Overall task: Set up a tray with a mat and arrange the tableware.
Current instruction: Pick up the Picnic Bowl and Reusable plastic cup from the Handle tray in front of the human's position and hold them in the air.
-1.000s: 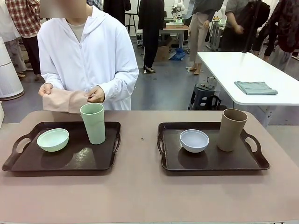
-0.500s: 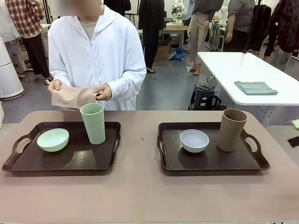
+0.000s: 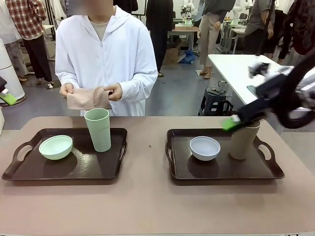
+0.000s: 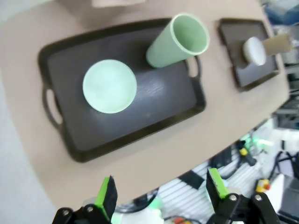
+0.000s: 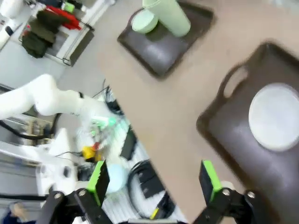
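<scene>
Across the table a person holds a folded pinkish mat (image 3: 87, 97) in both hands. The left tray (image 3: 83, 164) carries a mint green bowl (image 3: 55, 146) and a pale green cup (image 3: 98, 129). A bluish-white bowl (image 3: 204, 147) and a tan cup (image 3: 243, 140) stand on the right tray (image 3: 221, 169). My right gripper (image 3: 234, 122) hangs blurred just above the tan cup; in its wrist view it (image 5: 154, 181) is open, above the table's near edge beside the bluish-white bowl (image 5: 275, 116). My left gripper (image 4: 161, 191) is open and high up, off to the left of the left tray.
Bare table stretches between the two trays and along the near edge. A green pad of my left gripper (image 3: 6, 96) shows at the far left, off the table. Behind stand a white table (image 3: 256, 73) with a folded cloth, a stool and several bystanders.
My right arm has swung in from the right to above the tan cup. The left gripper has appeared at the left edge. The person has shifted slightly right with the mat.
</scene>
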